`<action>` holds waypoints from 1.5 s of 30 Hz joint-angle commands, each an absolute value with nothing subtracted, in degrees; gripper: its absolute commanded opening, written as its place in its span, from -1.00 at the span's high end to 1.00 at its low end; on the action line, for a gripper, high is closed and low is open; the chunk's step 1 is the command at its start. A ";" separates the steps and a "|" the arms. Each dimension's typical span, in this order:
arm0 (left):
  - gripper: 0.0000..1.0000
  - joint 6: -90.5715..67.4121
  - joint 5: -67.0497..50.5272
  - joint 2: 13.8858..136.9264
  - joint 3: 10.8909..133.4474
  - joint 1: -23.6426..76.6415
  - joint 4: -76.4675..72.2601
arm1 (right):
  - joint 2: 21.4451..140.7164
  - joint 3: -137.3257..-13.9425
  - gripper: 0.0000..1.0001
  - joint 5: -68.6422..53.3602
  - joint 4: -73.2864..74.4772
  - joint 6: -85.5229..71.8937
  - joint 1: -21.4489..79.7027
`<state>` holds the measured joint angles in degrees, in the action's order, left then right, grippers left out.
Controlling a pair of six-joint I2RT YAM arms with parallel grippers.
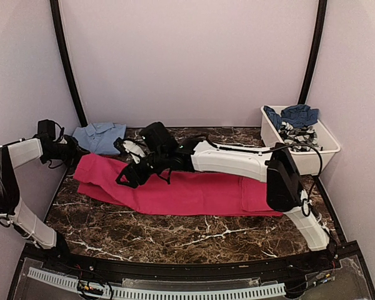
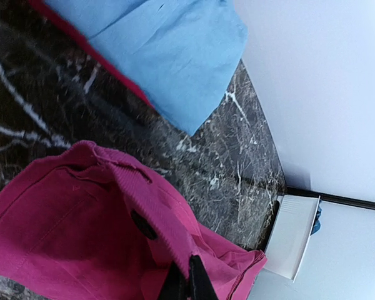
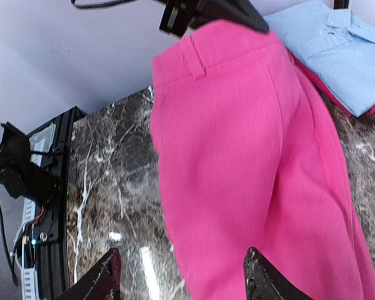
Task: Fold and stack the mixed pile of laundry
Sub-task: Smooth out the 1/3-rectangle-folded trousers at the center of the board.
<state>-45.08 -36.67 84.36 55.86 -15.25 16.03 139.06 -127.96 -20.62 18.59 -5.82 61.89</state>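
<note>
We are clenching the left gripper [image 2: 189,282] on the waistband of the magenta-pink cloth trousers [image 1: 194,190] at the left edge of the table [image 1: 175,231], legs stretching rightward, right gripper [image 3: 184,281] hovering open.

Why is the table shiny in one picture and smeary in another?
Right wrist view: glare leaves white patches on the table, and the close fingers look soft. Left wrist view: the tabletop at the picture's top left and the blue shirt are blurry, while the pink trousers are sharper. Top view: even light, faint shadows only.
</note>
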 commanded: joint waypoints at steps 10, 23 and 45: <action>0.97 -35.13 -38.64 101.33 67.44 -20.36 9.77 | 118.75 -92.57 -0.26 -11.72 19.78 -11.30 50.29; -0.16 -24.22 -33.64 107.05 68.38 -20.28 26.88 | 127.46 -91.83 -0.07 -6.58 27.31 -12.71 45.46; 0.24 -21.15 -34.11 91.97 58.35 -19.17 31.94 | 119.21 -69.65 0.21 -8.70 26.60 -12.83 41.92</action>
